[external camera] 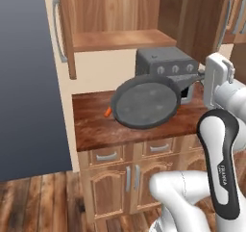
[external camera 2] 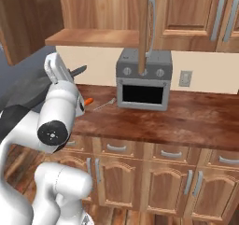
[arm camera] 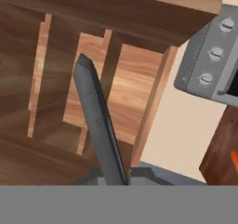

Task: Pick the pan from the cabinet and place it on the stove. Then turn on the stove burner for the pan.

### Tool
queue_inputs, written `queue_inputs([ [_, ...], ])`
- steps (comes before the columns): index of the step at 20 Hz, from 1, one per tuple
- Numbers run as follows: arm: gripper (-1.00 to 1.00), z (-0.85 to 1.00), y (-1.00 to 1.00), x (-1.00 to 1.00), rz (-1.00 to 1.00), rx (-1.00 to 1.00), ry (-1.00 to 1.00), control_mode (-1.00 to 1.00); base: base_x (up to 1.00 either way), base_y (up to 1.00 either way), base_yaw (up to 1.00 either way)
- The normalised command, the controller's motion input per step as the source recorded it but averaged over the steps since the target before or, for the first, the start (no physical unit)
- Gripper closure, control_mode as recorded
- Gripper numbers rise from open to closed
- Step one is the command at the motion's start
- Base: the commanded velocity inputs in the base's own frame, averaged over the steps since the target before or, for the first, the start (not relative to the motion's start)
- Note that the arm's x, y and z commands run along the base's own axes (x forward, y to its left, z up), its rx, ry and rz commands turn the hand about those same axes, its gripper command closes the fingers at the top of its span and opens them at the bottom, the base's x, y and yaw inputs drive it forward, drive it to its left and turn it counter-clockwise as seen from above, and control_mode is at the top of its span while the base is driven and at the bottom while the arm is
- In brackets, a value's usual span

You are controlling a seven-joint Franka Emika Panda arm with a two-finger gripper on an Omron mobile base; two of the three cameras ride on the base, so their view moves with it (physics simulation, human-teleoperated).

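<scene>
- The gripper (external camera: 201, 75) is pressed together on the thin handle of the pan (external camera: 144, 102); its fingers are mostly hidden behind the white hand, so the exact contact is hard to see.
- The pan is in the air, away from the gripper on the side of the tall grey wall, and it is tilted so that its round dark grey bottom faces the left base camera.
- Below the pan lies the brown counter (external camera: 96, 125), and the pan does not touch it.
- In the hand view, the handle (arm camera: 98, 121) goes straight out from the gripper as a long dark bar, in front of the wooden cabinet (arm camera: 121, 88).
- The cabinet (external camera: 117, 19) is above the gripper, with its door open and a bare wooden shelf (external camera: 122, 38).
- The silver oven (external camera 2: 144, 79) stands on the counter just behind the gripper and has three round knobs.
- A small orange thing (external camera: 108, 112) lies on the counter under the far edge of the pan.
- Low cabinets (external camera 2: 154, 172) with arched doors are under the counter.
</scene>
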Motion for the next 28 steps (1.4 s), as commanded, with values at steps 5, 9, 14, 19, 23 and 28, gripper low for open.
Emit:
queue_inputs([
  [5,1.00,0.00,0.00,0.00,0.00,0.00,0.00,1.00,-0.79,-0.01,-0.21],
  [9,1.00,0.00,0.00,0.00,0.00,0.00,0.00,1.00,-0.82,-0.08,-0.33],
  [14,1.00,0.00,0.00,0.00,0.00,0.00,0.00,1.00,-0.80,-0.11,-0.39],
  [19,1.00,0.00,0.00,0.00,0.00,0.00,0.00,1.00,-0.65,-0.30,-0.42],
  [23,1.00,0.00,0.00,0.00,0.00,0.00,0.00,1.00,-0.41,-0.35,-0.42],
  [28,1.00,0.00,0.00,0.00,0.00,0.00,0.00,1.00,-0.27,-0.29,-0.42],
])
